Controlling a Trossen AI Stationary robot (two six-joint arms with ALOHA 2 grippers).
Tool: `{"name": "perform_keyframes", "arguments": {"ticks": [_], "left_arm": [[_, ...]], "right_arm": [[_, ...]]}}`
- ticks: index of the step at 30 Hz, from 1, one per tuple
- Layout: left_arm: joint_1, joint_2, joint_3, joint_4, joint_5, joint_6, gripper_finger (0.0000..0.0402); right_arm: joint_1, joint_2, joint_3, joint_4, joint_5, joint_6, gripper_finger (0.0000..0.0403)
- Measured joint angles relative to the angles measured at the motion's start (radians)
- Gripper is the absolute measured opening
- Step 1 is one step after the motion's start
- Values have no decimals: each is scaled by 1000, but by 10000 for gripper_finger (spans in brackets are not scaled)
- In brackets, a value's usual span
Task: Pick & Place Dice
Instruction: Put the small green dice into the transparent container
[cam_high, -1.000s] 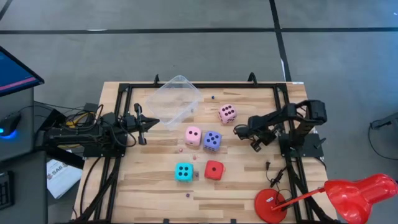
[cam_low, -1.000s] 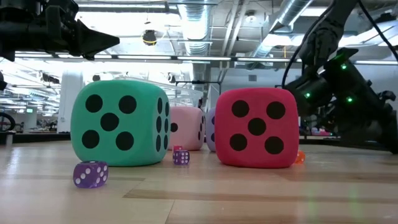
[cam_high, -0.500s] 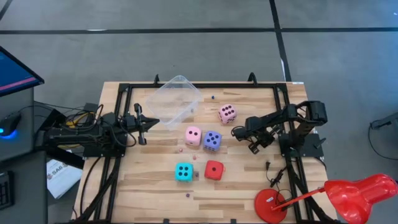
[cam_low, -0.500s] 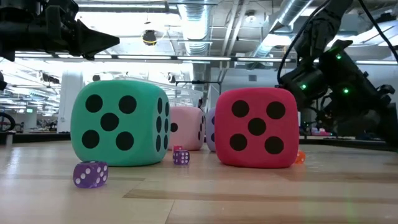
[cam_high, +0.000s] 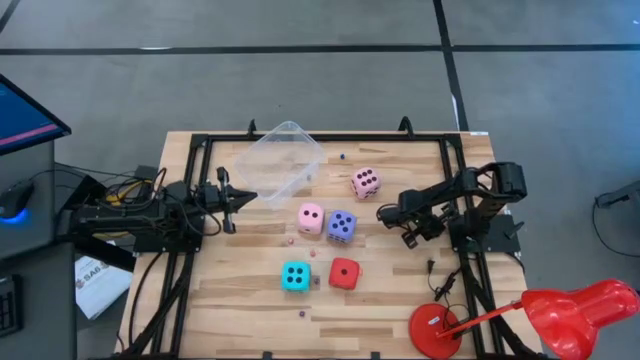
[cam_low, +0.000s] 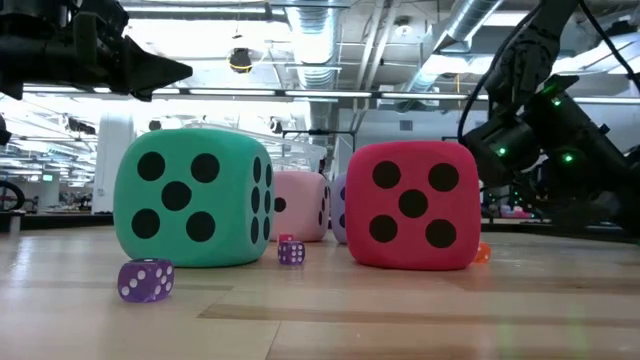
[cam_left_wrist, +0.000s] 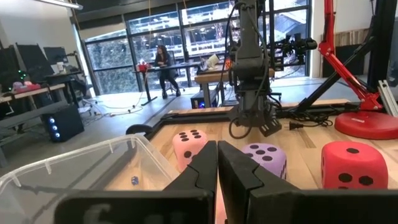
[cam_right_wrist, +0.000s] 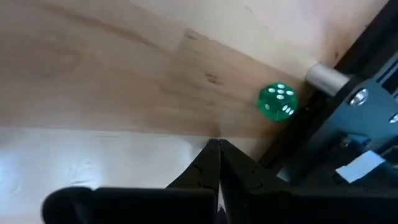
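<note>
On the wooden table (cam_high: 400, 300) we see a clear plastic tub (cam_high: 281, 162) near the far edge, lying at an angle to the table edges. From the left wrist view we can make out one very small blue die (cam_left_wrist: 135, 180) outside the tub, beyond its clear wall; we cannot tell whether anything is in it.

All five big dice stand on the table, outside the tub. One pale pink die (cam_high: 365, 182) is nearest the far side. The second pale pink die (cam_high: 311, 217) and the violet-blue die (cam_high: 341, 225) stand just beside each other at the middle. The cyan die (cam_high: 295, 276) and the red die (cam_high: 344, 273) stand closer to the near edge, a little apart. In the low view a small purple die (cam_low: 146, 280) lies in front of the cyan one.

We see the left gripper (cam_high: 243, 198) at the left side, just beside the tub, with its fingers pressed together and holding nothing. The right gripper (cam_high: 434, 232) is to the right of the violet-blue die, not touching it, and its fingers are also closed on nothing. In its wrist view a small green die (cam_right_wrist: 278, 101) lies on the wood beside the black frame (cam_right_wrist: 367, 112).
</note>
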Motion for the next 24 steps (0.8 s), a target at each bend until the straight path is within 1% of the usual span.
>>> {"name": "perform_keyframes", "arguments": {"ticks": [4,7,16,24], "left_arm": [[0,0,0,1,0,1,3],[0,0,0,1,0,1,3],[0,0,0,2,0,0,3],[0,0,0,1,0,-3,3]], "right_arm": [[5,1,-2,-12,20,63,0],[3,3,-5,-19,42,80,0],[-4,3,-5,-18,140,154,0],[-37,3,-5,-19,139,149,0]]}}
